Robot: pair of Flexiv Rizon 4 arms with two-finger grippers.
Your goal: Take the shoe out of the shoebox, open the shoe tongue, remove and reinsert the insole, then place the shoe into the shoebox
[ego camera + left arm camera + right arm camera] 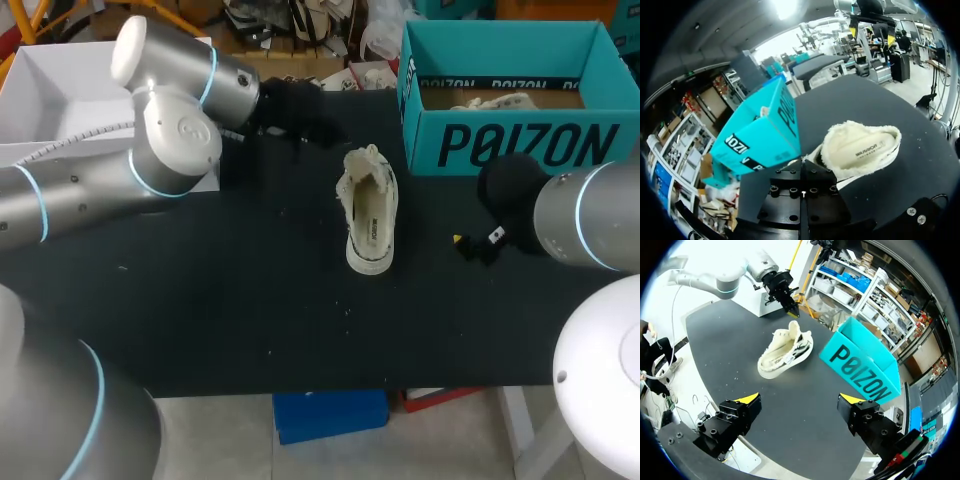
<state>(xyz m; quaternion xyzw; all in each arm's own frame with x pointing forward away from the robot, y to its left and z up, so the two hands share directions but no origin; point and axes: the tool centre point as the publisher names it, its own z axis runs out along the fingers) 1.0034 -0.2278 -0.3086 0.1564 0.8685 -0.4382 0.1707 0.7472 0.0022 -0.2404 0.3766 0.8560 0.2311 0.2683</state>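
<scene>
one shoe point(368, 215) is lying on the table outside the one teal shoebox point(510, 145), well ahead of the right gripper point(800, 400), whose fingers are gaping wide and holding nothing. left gripper point(300, 115) is hovering near the tongue end (grip state: shut, empty). shoe is looking light and soft-walled, so pinching the heel collar seems safest.

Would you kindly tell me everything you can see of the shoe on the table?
The shoe is a cream-white low sneaker with a fleecy lining, dark side stripes and a pale rubber sole. It stands upright on its sole on the black table, outside the teal shoebox and beside it. Its mouth gapes open, showing the printed insole inside. Only the table visibly touches it.
</scene>
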